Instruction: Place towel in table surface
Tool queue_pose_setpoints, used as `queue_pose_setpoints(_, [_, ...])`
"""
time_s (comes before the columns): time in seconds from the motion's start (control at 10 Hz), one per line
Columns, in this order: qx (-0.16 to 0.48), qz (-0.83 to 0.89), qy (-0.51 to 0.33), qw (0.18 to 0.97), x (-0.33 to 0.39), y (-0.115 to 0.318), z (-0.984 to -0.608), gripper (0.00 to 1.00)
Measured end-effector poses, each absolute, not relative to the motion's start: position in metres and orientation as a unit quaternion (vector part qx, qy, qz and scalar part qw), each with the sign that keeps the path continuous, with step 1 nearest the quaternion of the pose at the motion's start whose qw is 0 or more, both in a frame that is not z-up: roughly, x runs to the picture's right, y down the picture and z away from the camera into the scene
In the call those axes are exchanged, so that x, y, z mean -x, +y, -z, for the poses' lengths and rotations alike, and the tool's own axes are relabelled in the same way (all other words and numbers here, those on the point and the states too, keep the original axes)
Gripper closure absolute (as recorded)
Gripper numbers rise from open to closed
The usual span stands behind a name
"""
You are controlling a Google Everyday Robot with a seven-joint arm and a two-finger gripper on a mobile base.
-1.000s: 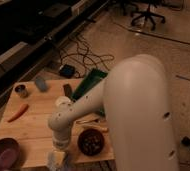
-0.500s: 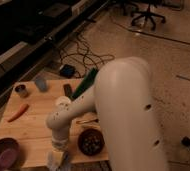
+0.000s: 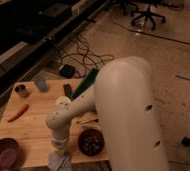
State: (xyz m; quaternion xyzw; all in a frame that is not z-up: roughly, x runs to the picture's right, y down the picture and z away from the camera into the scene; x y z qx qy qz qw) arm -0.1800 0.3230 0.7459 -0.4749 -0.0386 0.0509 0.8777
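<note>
The gripper (image 3: 59, 148) pointed down at the near edge of the table (image 3: 33, 125), right on top of the towel (image 3: 59, 161). The towel lay bunched at that front edge, partly over it, between the purple bowl (image 3: 4, 152) and the dark bowl (image 3: 91, 142). Whether the gripper was clenched on the cloth or released could not be told, as the wrist hid its tip.

Compared with a second before, gripper and towel sat in much the same place. The arm (image 3: 128, 115) had shifted: its big white shell now hid more of the green tray (image 3: 85, 82) than it did then.

Everything else on the table was unmoved: the orange carrot (image 3: 18, 112) at the left, the small can (image 3: 21, 90) and the blue block (image 3: 41, 84) at the far side. Cables (image 3: 83, 55) trailed over the floor beyond.
</note>
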Motion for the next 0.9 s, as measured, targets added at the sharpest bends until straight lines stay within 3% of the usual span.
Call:
queue_pose_setpoints(0.1, [0.478, -0.04, -0.023, 0.877, 0.188, 0.324, -0.751, 0.99])
queue_pose_setpoints(0.5, [0.479, -0.034, 0.005, 0.877, 0.197, 0.307, -0.756, 1.0])
queue_pose_setpoints(0.9, [0.436, -0.036, 0.014, 0.899, 0.189, 0.233, -0.726, 1.0])
